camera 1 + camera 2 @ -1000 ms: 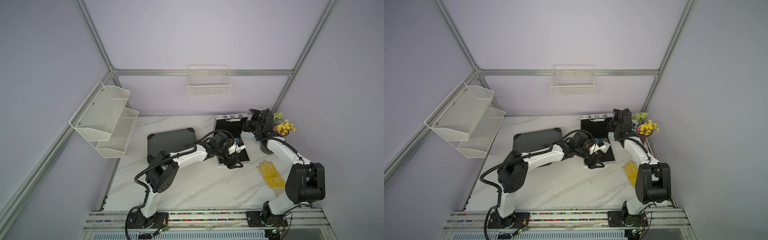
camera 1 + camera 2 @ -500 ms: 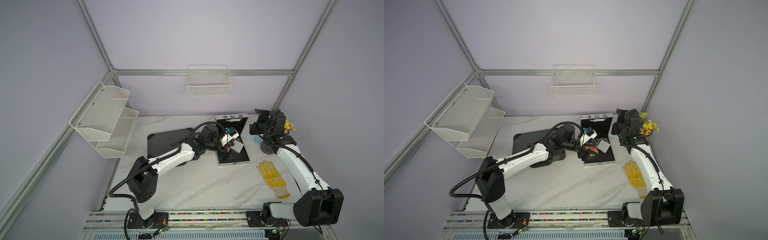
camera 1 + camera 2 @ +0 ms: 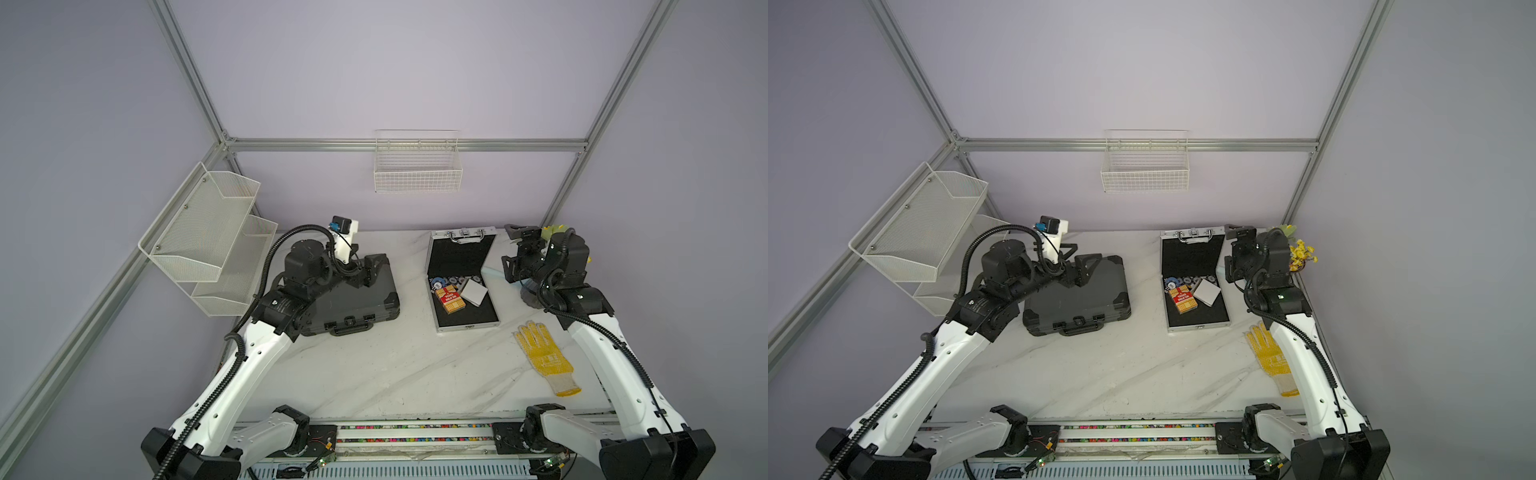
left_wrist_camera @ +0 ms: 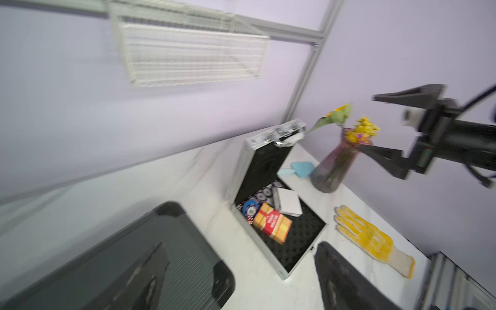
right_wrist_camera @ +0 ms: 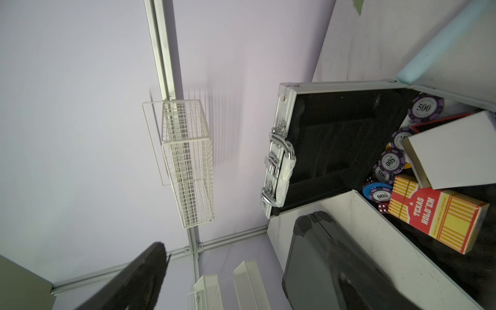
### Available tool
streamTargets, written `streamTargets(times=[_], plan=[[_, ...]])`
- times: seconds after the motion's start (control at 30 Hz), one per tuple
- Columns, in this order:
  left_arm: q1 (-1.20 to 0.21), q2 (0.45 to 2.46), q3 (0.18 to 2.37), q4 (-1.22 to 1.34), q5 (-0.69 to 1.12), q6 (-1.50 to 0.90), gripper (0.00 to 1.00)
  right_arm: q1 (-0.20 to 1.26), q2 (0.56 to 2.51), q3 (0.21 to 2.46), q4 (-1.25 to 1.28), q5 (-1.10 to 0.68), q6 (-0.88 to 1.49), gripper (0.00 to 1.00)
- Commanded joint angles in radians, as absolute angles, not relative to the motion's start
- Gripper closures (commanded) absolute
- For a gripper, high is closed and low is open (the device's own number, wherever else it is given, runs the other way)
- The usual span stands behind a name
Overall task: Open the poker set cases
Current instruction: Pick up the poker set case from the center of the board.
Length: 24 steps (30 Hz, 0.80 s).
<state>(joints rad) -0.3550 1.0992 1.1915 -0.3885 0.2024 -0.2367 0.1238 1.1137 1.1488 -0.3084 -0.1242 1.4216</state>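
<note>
Yellow glove (image 3: 544,357) lying beside open silver case (image 3: 467,327); flower vase (image 4: 334,167) standing near right gripper (image 3: 512,249), jaws standing wide. Dark grey case (image 3: 357,299) lying shut, left gripper (image 4: 240,249) hovering over it, jaws parted.

"TEXAS HOLD'EM" is printed in white on the red and yellow card box (image 5: 437,214), which lies in the open silver case (image 5: 284,107) in the right wrist view. "500" is shown at the centre of a purple and white chip (image 5: 426,107) beside it. The same figure is borne by two further purple chips (image 5: 390,162) and a blue-rimmed chip (image 5: 379,195). The small lettering on the chip rims cannot be read. Elsewhere the box's print is too small or blurred.
</note>
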Motion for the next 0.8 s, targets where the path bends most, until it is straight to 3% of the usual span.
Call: streamTargets(times=[0.0, 0.23, 0.37, 0.6, 0.77], plan=[[-0.231, 1.106, 1.121, -0.576, 0.144, -0.308, 0.12, 0.241, 1.092, 1.161, -0.245, -0.123, 1.207, 0.09], [0.028, 1.193, 1.019, -0.576, 0.316, -0.393, 0.12, 0.683, 1.278, 1.015, 0.196, -0.132, 0.767, 0.25], [0.118, 1.252, 0.969, -0.552, 0.338, -0.426, 0.13, 0.839, 1.447, 0.882, 0.51, -0.145, 0.589, 0.26], [0.158, 1.248, 0.903, -0.538, 0.279, -0.416, 0.12, 0.905, 1.748, 0.764, 0.873, -0.205, 0.563, 0.25], [0.17, 1.252, 0.887, -0.532, 0.23, -0.41, 0.1, 0.907, 1.877, 0.737, 0.947, -0.175, 0.551, 0.21]])
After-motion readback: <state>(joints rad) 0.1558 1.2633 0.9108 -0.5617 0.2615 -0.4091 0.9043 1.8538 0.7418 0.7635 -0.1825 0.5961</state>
